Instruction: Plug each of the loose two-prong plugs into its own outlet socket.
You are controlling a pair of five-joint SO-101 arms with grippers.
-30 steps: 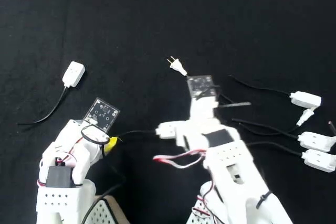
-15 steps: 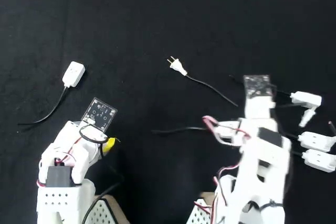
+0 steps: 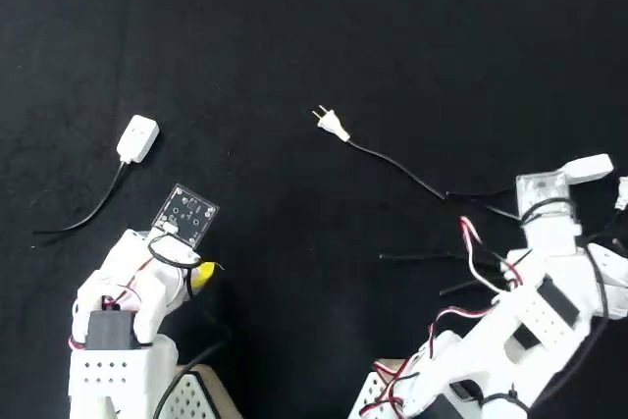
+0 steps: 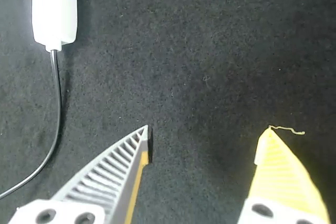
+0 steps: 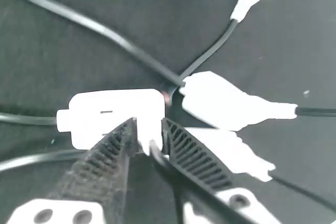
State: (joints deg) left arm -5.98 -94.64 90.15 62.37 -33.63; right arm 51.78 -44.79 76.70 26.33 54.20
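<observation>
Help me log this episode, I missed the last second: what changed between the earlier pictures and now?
The right arm swung from the middle of the table toward its own side; the right gripper now sits over a white socket in the cluster there. I cannot tell whether it took hold of anything. The left arm, the open left gripper, the loose plug and the lone socket stayed put.
</observation>
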